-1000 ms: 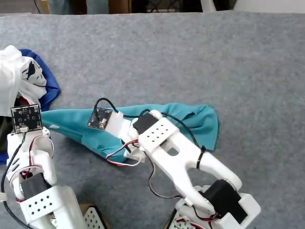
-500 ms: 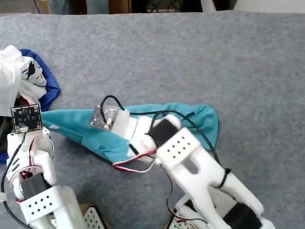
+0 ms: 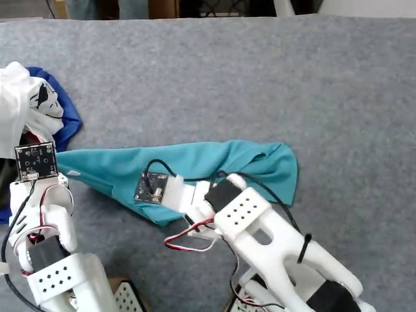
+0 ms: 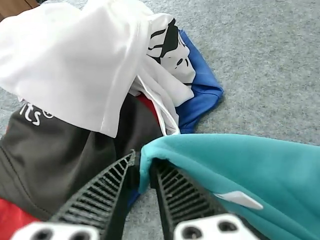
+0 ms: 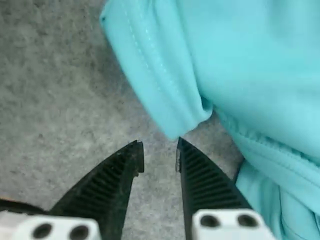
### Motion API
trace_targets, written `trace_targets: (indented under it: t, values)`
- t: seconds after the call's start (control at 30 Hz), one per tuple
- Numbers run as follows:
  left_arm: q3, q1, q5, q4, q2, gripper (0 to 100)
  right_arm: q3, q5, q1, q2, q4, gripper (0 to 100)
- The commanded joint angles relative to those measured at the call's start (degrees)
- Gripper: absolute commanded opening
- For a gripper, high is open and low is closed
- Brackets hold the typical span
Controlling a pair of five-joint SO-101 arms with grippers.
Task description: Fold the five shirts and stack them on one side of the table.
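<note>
A teal shirt (image 3: 214, 162) lies bunched lengthwise across the middle of the grey table. Its left corner (image 4: 150, 160) sits pinched between the fingers of my left gripper (image 4: 142, 160), which is shut on it. My right gripper (image 5: 159, 147) hovers just off the shirt's near hem (image 5: 165, 110), fingers slightly open with only carpet between them. In the high view its wrist board (image 3: 153, 188) sits over the shirt's near edge. At the far left a pile holds a white shirt (image 3: 23, 104), a blue shirt (image 3: 65, 117) and a dark shirt (image 4: 60, 160).
The grey felt table (image 3: 273, 78) stretches bare to the far side and the right. Both arm bases stand at the near edge, the right arm's white links (image 3: 273, 240) crossing the near middle. Red fabric (image 4: 10, 220) peeks from under the dark shirt.
My right arm has drawn back from on top of the teal shirt toward the near edge, uncovering more of the shirt. The left arm has kept still.
</note>
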Motion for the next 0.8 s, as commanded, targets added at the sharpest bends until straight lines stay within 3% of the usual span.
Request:
trace_targets:
  t: [0.0, 0.27, 0.4, 0.5, 0.77]
  values:
    - [-1.01, -0.57, -0.44, 0.09, -0.62, 3, 1.01, -0.44, -0.62, -1.71, -5.27, 12.6]
    - [-1.01, -0.40, -0.44, 0.09, -0.62, 3, 6.64, -2.37, -0.62, -1.27, -18.11, 12.4]
    - [-1.01, -0.31, -0.44, 0.09, -0.62, 3, 7.08, -2.73, -0.18, -1.45, -18.64, 11.3]
    - [-1.01, -0.22, -0.35, 0.09, -0.62, 3, 6.90, -2.73, 0.70, -1.63, -18.81, 1.6]
    - [-1.01, 1.98, -0.26, 0.09, -0.35, 3, 3.56, -2.73, 9.58, -1.71, -15.47, 1.4]
